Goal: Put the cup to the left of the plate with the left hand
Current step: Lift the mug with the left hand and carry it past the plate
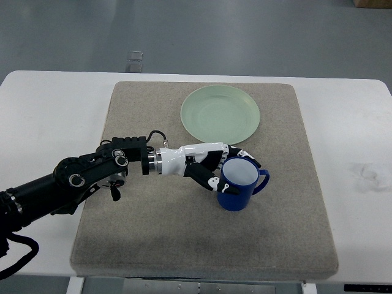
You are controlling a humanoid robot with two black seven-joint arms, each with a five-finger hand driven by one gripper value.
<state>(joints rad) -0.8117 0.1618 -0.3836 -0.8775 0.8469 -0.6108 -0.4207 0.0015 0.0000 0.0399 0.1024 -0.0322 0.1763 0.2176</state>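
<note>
Blue mug [240, 185] sitting upright on the grey mat [147, 245], just below the pale green plate [220, 114] and a bit to its right, so nowhere near the spot left of the plate yet. Left hand [215, 166] wrapped around the mug's left side, fingers [228, 189] curled against the wall and one reaching over behind the rim. Looks clamped on, though can't tell how firm the contact really is. No right arm anywhere in shot.

Handling guess: rigid, probably ceramic or hard plastic, smooth glazed-looking sides, so likely a bit slippery and not something to drop. Looks empty, so probably fairly light. Body grip around the wall seems the sensible hold, since the handle is on the far side from the hand.

Long axis straight up, opening facing the camera, handle [264, 181] sticking out to the picture's right.
</note>
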